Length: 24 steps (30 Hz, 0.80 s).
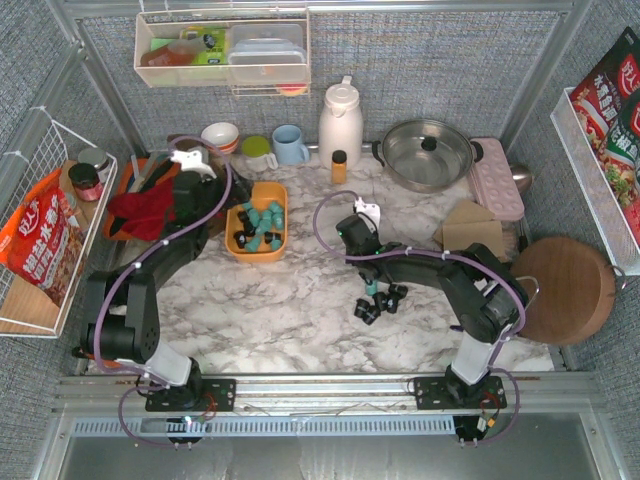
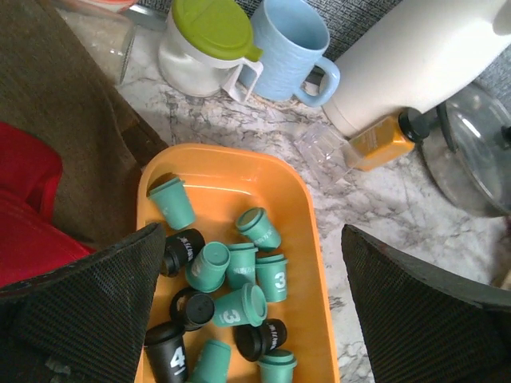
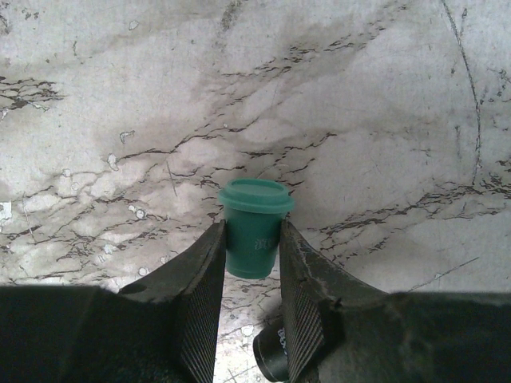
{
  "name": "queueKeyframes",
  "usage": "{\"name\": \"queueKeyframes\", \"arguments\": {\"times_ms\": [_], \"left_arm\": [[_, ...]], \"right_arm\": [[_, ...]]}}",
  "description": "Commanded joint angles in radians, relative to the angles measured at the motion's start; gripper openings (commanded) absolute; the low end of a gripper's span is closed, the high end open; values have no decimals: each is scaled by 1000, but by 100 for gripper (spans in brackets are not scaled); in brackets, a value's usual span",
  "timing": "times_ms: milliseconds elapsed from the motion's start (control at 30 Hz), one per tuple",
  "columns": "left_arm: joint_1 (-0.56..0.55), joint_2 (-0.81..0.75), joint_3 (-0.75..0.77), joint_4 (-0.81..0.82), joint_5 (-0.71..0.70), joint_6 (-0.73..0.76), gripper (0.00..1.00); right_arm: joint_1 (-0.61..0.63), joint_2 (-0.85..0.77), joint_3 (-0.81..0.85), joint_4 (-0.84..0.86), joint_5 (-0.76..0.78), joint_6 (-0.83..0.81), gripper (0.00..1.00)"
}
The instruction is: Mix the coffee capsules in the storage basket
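Nearest the arm bases, the right arm reaches left across the marble table (image 1: 300, 310) to a small heap of loose capsules (image 1: 381, 300), mostly black, lying right of centre. The right gripper (image 3: 252, 239) is clamped on a teal capsule (image 3: 254, 223). Both fingers (image 3: 200, 299) press its sides, and its wide, rimmed end points away from the wrist. A black capsule (image 3: 270, 361) shows just under the right-hand finger. Whether the teal capsule rests on the table or is lifted off it cannot be told.

Farther back and to the left, the orange basket (image 2: 310, 239) sits on the table, well apart from the heap. It holds a jumble of capsules (image 2: 214, 267), teal and black, some upright and some on their sides, several marked with white numbers. The left gripper (image 2: 251, 239) hangs above the basket with its fingers spread wide, holding nothing. A red cloth (image 2: 24, 207) lies near the basket's left side.

Along the back wall stand a green-lidded cup (image 2: 209, 40), a blue mug (image 2: 287, 48), a white jug (image 2: 431, 56), a small orange bottle (image 2: 374, 145) and a lidded pot (image 1: 428, 152). A clear bin (image 1: 222, 48) hangs on the wall above them.
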Motion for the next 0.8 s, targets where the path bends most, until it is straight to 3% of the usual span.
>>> {"name": "queueKeyframes", "arguments": {"times_ms": [0,267,567,767], "left_arm": [[15,12,23,58,70,-51,99],[15,-4,28,41,57,-33,99],[-8,-8,15,74,71,9,99],[-67,-22,5,92,83,132,98]], "right_arm": [[-9,23,12,-77,-61,-2,41],[-22,39,34,-82,-80,-9,41],[-21,-43,25,-95,-86,-48,15],[-15,-209,-5,-92,-151,-115,13]]}}
